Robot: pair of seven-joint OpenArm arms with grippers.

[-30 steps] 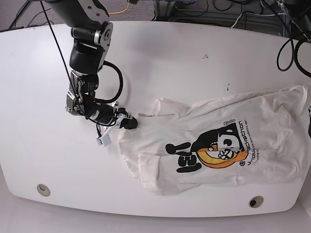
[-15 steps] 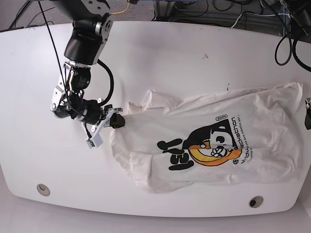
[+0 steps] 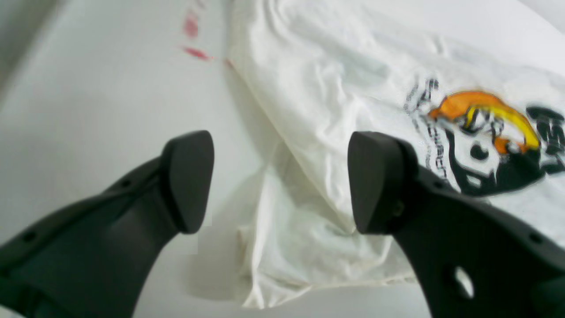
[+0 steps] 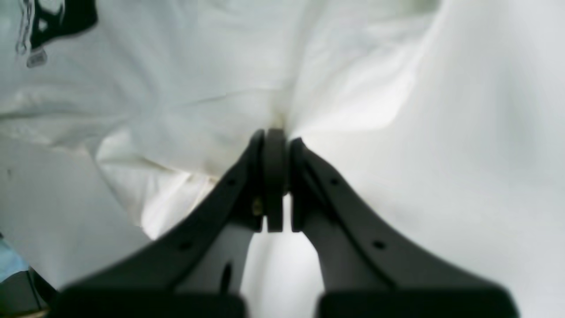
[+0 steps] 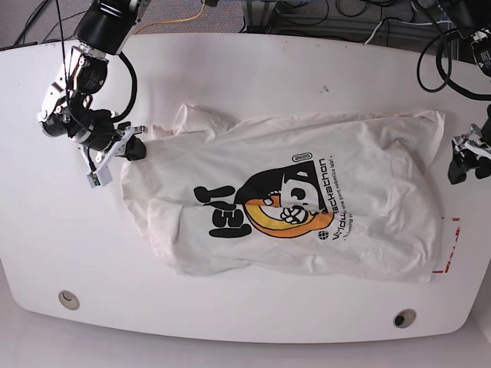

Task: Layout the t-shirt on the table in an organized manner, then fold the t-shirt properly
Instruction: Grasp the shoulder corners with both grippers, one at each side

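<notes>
My right gripper [image 4: 274, 145] is pinched tight on a bunched edge of the t-shirt [image 5: 307, 207], while my left gripper [image 3: 278, 176] hangs with jaws spread wide, gripping nothing, just beside the shirt's other end. The shirt lies rumpled, print up, across the middle of the table [image 5: 245, 84]. Red tape marks [image 5: 449, 249] sit by its edge, and cables [image 5: 337, 19] trail beyond the tabletop.
</notes>
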